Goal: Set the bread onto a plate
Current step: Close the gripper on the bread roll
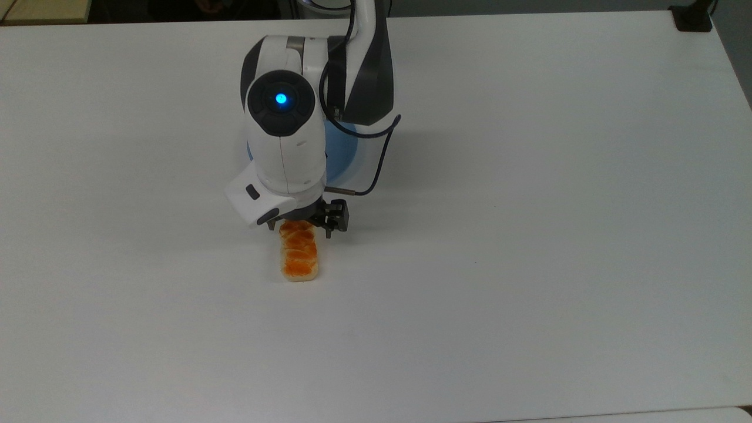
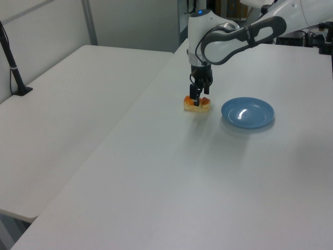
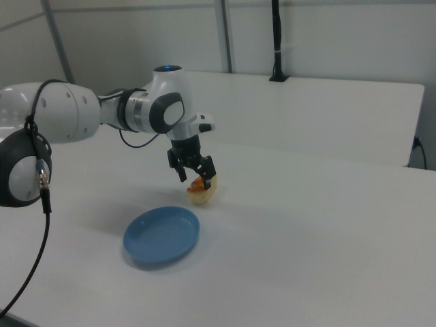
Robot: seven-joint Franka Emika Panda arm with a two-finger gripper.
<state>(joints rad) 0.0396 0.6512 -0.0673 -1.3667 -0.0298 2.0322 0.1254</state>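
Your gripper point(image 1: 301, 226), jaws spread, straddles the bread point(image 1: 299, 254) across its long axis (at the plate-side end).

No writing, label or number can be read — not on anything here.

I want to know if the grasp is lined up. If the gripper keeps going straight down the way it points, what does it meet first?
Most likely the bread: the open gripper points down over its plate-side end, fingers astride it.
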